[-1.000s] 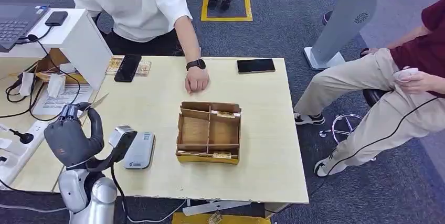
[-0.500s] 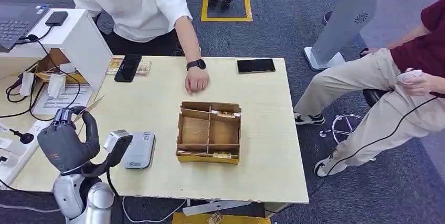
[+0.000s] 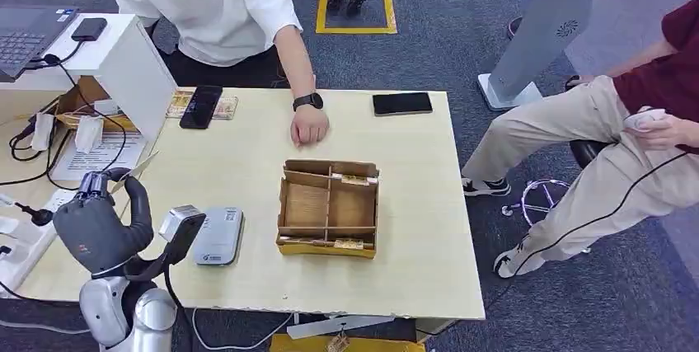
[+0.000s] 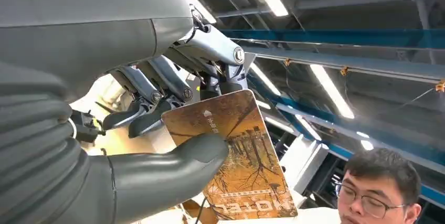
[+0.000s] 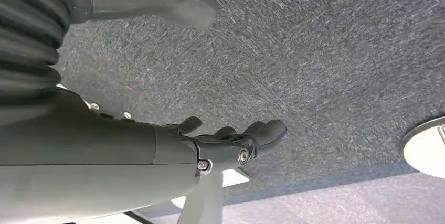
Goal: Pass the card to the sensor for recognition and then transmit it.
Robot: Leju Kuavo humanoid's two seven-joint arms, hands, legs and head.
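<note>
Now, L hand: left hand point(image 4: 157, 103) pinches card point(image 4: 236, 156) betw. thumb and fingers, raised over worktop point(image 3: 247, 154) edge, near side.
R hand: right hand point(image 5: 231, 142) hangs over carpet, fingers loosely apart, holds nothing.
Card: in L hand, beside and short of sensor point(image 3: 218, 235), not over it.
Sensor: flat grey reader on worktop, left of box point(image 3: 328, 208).
Progress: card in hand; scan and handover prob. still to do.
Change: L hand has drifted mainly left, slightly higher vs. 1 s ago; rest unmoved.
</note>
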